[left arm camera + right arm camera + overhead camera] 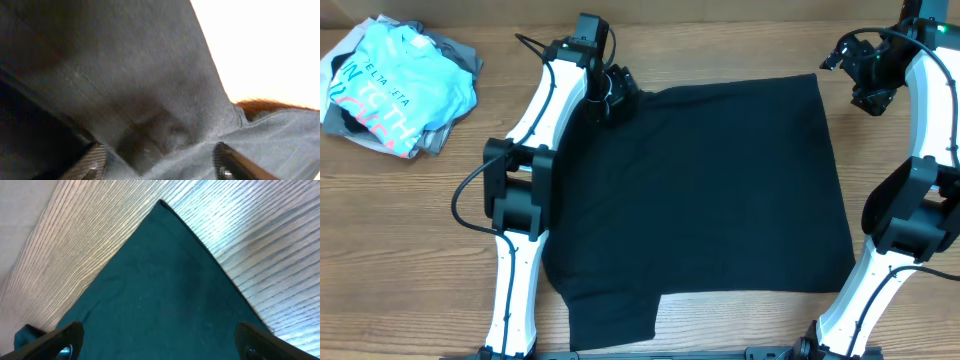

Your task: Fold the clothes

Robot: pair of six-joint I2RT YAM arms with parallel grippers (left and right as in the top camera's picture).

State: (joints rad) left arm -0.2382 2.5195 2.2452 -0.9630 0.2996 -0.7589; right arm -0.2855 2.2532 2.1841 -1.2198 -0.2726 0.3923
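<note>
The left arm [535, 130] stretches from the near edge to the far side, the left gripper [610, 95] low with its fingers [92, 161] apart, while the right arm [923, 160] bends at the elbow, the right gripper [868, 82] at far right, jaws wide.

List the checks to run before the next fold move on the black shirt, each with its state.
1. Left end effector at black T-shirt's far corner: ok.
2. Left grip secured: not yet; fingers apart, cloth between.
3. Right end effector open: ok.
4. Right grip on its corner: not ok; nothing held.
5. Shirt spread flat: ok.
6. Clothes pile apart from shirt: ok.
</note>
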